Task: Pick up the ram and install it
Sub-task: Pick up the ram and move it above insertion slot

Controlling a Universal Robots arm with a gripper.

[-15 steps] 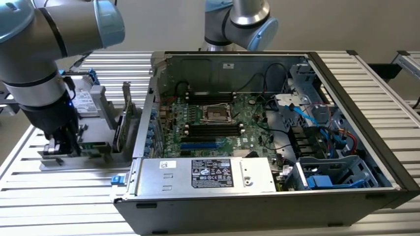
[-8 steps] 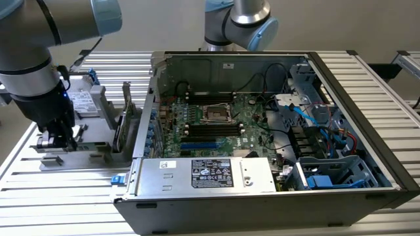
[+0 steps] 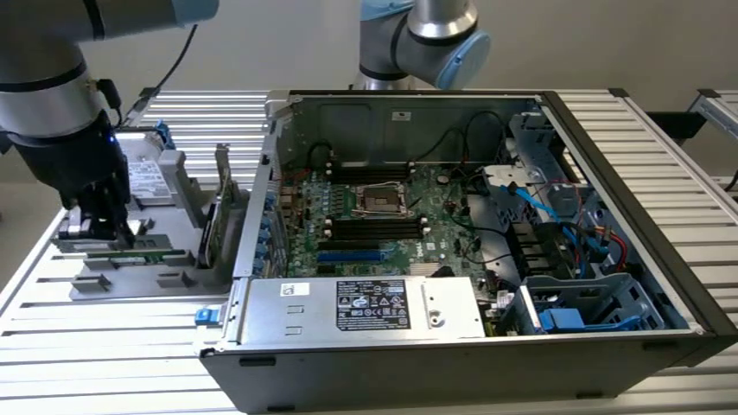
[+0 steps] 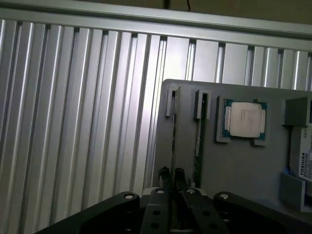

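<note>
Flat grey holder tray (image 4: 243, 175) carried a square silver processor chip (image 4: 245, 119) and a boxy silver hard drive (image 4: 303, 158). A second thin green stick (image 4: 198, 141) stood just beside the long, narrow, edge-on ram stick (image 4: 174, 131). The ram stick hung above the tray, its near end clenched by the black two-finger gripper (image 4: 172, 174).

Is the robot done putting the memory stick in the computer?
Not yet. Done so far: the arm is down at the grey tray, right at the stick. In hand: the fingers look closed on the thin edge of the ram, which is held clear of its holder on the tray. Left: the ram is not in the black slots inside the open computer case.
</note>
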